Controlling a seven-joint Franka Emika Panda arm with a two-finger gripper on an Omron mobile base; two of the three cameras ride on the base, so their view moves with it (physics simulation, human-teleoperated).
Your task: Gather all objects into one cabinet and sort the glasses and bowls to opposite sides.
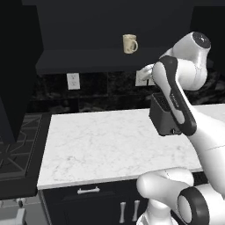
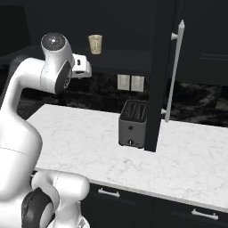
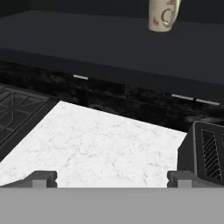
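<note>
The claw (image 3: 111,177) hangs wide and empty above the table (image 3: 100,144), aimed up toward the mug (image 3: 162,15) standing upright on the open cabinet (image 1: 101,59) shelf, apparently readying a reach, with the toaster (image 3: 205,153) just beside its path.

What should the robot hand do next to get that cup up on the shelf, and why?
Probably lift and reach forward toward the cream handled mug. The mug stands upright on the black cabinet shelf, above and beyond the open two-finger gripper, which holds nothing and hangs over the white marble counter near the dark grey toaster. The open jaws look ready for grasping.
</note>
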